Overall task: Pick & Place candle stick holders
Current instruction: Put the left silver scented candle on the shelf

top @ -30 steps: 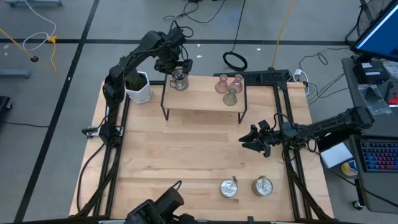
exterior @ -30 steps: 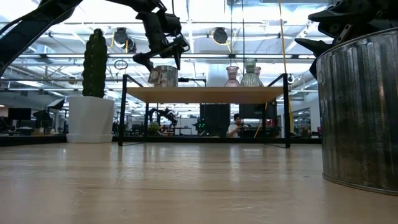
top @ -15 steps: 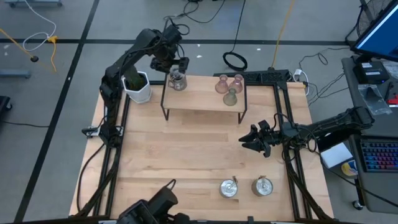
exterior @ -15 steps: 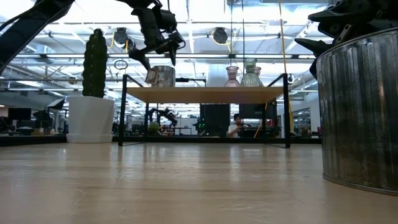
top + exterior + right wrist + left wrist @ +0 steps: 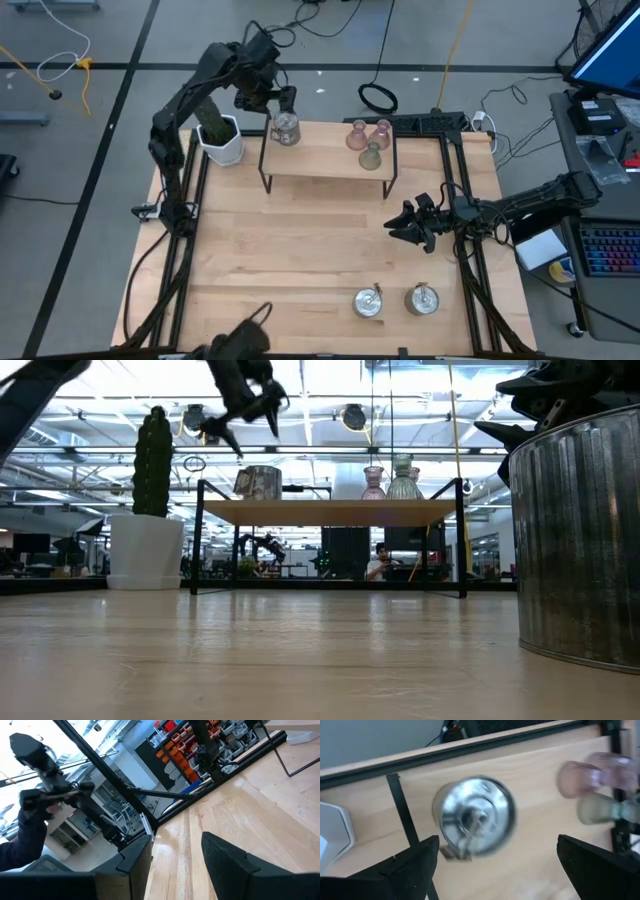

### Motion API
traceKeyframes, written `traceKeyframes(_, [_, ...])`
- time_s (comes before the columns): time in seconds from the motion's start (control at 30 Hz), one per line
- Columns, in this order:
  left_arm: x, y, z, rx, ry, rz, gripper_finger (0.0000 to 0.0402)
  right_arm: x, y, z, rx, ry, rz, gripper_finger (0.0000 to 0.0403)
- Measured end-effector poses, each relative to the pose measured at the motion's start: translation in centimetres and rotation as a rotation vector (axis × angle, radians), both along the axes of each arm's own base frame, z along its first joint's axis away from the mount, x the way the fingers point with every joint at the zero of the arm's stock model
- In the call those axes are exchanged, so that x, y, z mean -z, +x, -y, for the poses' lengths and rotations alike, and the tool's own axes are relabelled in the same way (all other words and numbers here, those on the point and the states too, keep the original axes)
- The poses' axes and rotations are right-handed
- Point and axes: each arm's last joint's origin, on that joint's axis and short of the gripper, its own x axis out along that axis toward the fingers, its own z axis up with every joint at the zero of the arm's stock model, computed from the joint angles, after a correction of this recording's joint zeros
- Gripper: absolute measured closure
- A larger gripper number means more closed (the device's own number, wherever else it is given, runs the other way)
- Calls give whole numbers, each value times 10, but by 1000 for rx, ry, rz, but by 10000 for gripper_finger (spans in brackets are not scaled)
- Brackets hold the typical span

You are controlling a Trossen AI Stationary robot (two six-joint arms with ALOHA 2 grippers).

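One silver holder (image 5: 286, 127) on the shelf (image 5: 328, 158) below the open, empty left gripper (image 5: 272, 97), no legible writing

Table centre (image 5: 300, 250) open; shelf (image 5: 325, 160) rear; cactus pot (image 5: 220, 140) rear-left.

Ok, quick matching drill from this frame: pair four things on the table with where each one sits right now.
Things:
1. silver holder
2. glass holders
3. cactus pot
4. right gripper

Places:
A. on the table beside the shelf's left end
B. low over the table's right side
C. left end of the raised shelf
D. right end of the raised shelf

Pairs: 1-C, 2-D, 3-A, 4-B
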Motion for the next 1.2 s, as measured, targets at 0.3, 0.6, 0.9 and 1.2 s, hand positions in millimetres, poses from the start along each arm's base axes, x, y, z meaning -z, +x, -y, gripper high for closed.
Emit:
traceKeyframes(0.3, [-49, 6, 96, 188, 219, 48, 4, 0, 0, -2, -71, -4, 0, 236])
traceKeyframes(0.6, [-60, 33, 208, 426, 401, 67, 4, -1, -2, -5, -188, 12, 3, 236])
traceKeyframes(0.9, [-50, 76, 292, 602, 455, 248, 4, -1, -2, -7, -261, 12, 1, 236])
traceKeyframes(1.2, [-21, 125, 343, 733, 485, 367, 4, -1, -2, -8, -266, 9, 1, 236])
